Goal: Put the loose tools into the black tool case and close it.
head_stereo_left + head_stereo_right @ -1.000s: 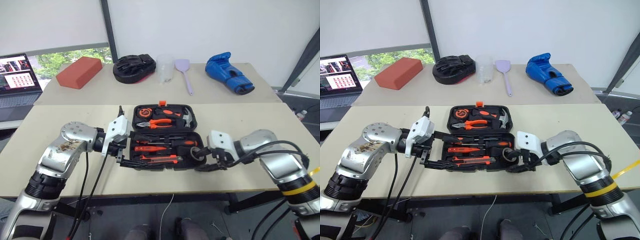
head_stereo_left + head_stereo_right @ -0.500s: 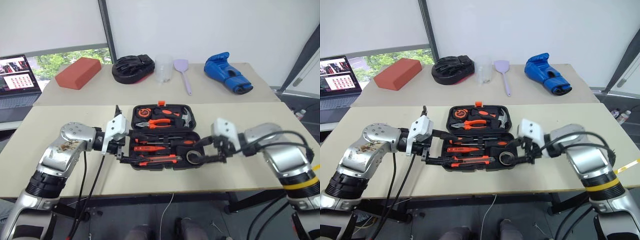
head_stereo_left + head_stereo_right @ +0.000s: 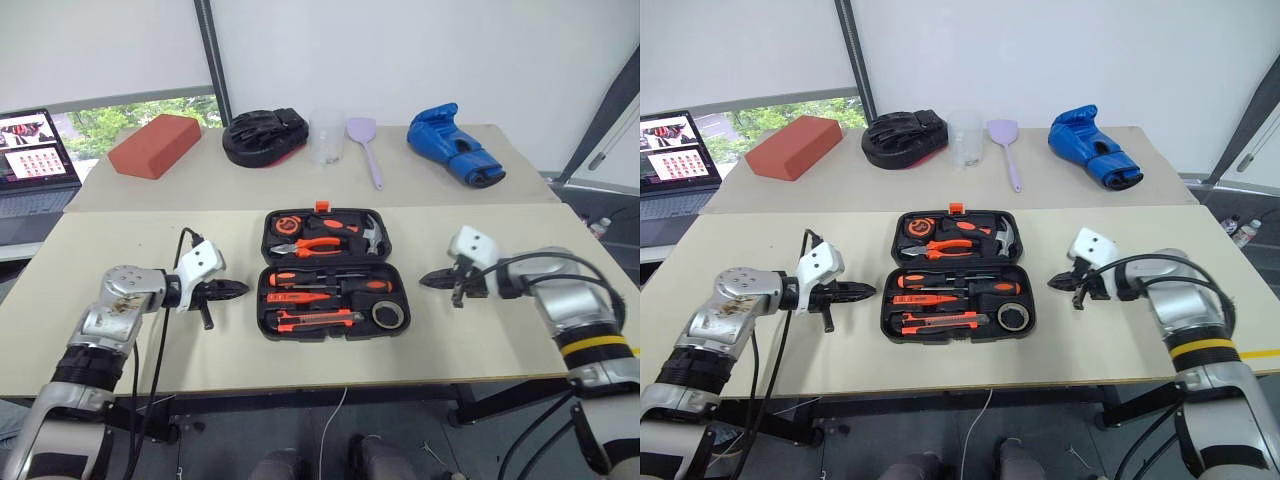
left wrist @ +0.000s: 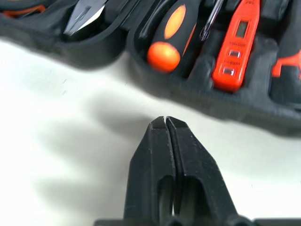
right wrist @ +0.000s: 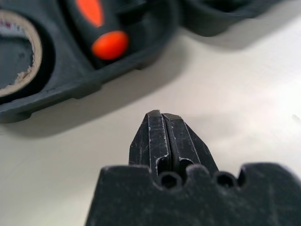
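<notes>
The black tool case (image 3: 400, 292) lies open and flat in the middle of the near table. Its near half holds black-and-orange screwdrivers (image 3: 325, 279), a slim orange screwdriver (image 3: 298, 296), the utility knife (image 3: 315, 320) and the tape roll (image 3: 387, 314). The far half carries pliers (image 3: 322, 243), a hammer and a tape measure. My left gripper (image 3: 240, 289) is shut and empty, just left of the case and pointing at it; its closed tips (image 4: 164, 120) hover over bare table. My right gripper (image 3: 425, 280), shut and empty as well (image 5: 161, 115), points at the case's right side.
On the far table stand a red brick (image 3: 157, 144), a round black mitt (image 3: 265, 136), a clear cup (image 3: 327, 135), a lilac spatula (image 3: 368, 145) and a blue boxing glove (image 3: 452, 146). A laptop (image 3: 35, 160) sits at the far left.
Both grippers were open at the edges of the case's near half, which lay flat. They have drawn back to either side and shut, and the case still lies flat.
</notes>
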Motion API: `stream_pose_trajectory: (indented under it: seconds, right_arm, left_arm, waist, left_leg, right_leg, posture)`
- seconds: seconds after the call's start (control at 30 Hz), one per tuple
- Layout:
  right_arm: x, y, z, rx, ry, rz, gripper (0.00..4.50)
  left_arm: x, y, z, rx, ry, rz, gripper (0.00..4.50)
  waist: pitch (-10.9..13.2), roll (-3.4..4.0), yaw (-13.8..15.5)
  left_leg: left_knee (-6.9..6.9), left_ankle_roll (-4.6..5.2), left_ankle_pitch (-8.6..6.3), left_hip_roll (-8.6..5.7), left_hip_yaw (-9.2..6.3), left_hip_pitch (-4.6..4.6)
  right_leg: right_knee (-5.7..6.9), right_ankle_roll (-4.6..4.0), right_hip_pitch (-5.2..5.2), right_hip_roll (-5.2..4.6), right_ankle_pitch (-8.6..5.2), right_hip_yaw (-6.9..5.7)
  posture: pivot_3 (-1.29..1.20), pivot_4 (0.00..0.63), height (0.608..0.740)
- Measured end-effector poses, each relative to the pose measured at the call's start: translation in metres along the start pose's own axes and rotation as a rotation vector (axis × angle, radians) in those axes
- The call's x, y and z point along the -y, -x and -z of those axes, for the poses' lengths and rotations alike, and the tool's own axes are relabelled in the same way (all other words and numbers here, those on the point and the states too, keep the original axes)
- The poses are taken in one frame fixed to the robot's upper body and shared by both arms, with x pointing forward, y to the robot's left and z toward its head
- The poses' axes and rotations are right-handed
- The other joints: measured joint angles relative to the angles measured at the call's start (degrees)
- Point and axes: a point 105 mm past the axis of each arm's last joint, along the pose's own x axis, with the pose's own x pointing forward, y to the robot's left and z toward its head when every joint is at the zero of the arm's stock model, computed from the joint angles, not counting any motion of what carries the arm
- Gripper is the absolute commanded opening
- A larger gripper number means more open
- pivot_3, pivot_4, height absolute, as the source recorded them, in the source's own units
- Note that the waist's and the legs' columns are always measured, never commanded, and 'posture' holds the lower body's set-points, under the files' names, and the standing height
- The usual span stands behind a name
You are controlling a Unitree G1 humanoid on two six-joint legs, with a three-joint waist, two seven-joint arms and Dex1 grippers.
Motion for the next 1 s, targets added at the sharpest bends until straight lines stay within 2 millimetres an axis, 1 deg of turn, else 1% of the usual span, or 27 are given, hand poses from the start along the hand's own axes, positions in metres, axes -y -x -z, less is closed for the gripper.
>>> stream_pose_trajectory:
  seconds: [0.1, 0.17, 0.3, 0.4, 0.63, 0.83, 1.0]
  right_arm:
    - [-0.003, -0.006, -0.006, 0.021, 0.048, -0.016, 0.0]
    - [-0.008, -0.01, -0.011, 0.04, 0.069, -0.054, 0.0]
    - [-0.022, -0.003, -0.014, 0.045, 0.103, -0.131, 0.0]
    - [-0.027, 0.002, -0.013, 0.041, 0.109, -0.149, 0.0]
    - [-0.04, 0.008, -0.008, 0.043, 0.101, -0.147, 0.0]
    - [-0.058, 0.011, -0.004, 0.044, 0.093, -0.172, 0.0]
    - [-0.07, 0.012, -0.004, 0.058, 0.068, -0.188, 0.0]
  left_arm:
    - [0.003, -0.003, 0.0, -0.001, 0.004, 0.02, 0.03]
    - [0.005, -0.003, 0.0, -0.004, 0.015, 0.038, 0.03]
    - [0.016, 0.006, 0.004, -0.035, 0.021, 0.106, 0.03]
    - [0.024, 0.009, 0.004, -0.035, 0.032, 0.141, 0.03]
    - [0.036, 0.012, 0.005, -0.04, 0.042, 0.156, 0.03]
    - [0.05, 0.014, 0.013, -0.051, 0.04, 0.176, 0.03]
    - [0.05, 0.016, 0.016, -0.056, 0.047, 0.171, 0.03]
  waist:
    - [0.0, 0.0, -0.04]
    - [0.0, 0.0, -0.01]
    - [0.0, 0.0, -0.13]
    - [0.0, 0.0, -0.14]
    - [0.0, 0.01, 0.07]
    - [0.0, 0.01, 0.1]
    - [0.0, 0.01, 0.16]
  left_leg:
    - [-0.01, 0.0, 0.0, 0.0, -0.01, -0.03]
    - [-0.01, 0.01, 0.0, 0.0, -0.01, -0.04]
    - [-0.04, 0.02, -0.01, 0.0, -0.01, -0.15]
    - [-0.04, 0.03, -0.01, 0.01, -0.01, -0.21]
    - [-0.02, 0.02, -0.01, 0.0, 0.0, -0.21]
    - [-0.04, 0.02, -0.01, 0.01, -0.01, -0.2]
    - [-0.01, 0.02, -0.01, 0.0, 0.0, -0.16]
  right_leg:
    - [0.02, 0.0, -0.06, 0.0, 0.0, -0.01]
    - [0.01, 0.0, -0.06, 0.0, 0.0, -0.01]
    - [0.0, 0.0, -0.19, 0.01, 0.0, 0.0]
    - [0.02, 0.0, -0.26, 0.01, 0.0, -0.01]
    - [0.03, 0.0, -0.26, 0.01, 0.0, 0.01]
    - [0.02, 0.0, -0.24, 0.01, 0.0, 0.0]
    - [0.02, 0.0, -0.18, 0.01, 0.0, 0.02]
  posture:
    - [0.0, 0.15, 0.74]
    - [0.0, 0.15, 0.74]
    - [0.0, 0.15, 0.74]
    - [0.0, 0.15, 0.74]
    - [0.0, 0.15, 0.74]
    - [0.0, 0.15, 0.74]
    - [0.0, 0.15, 0.74]
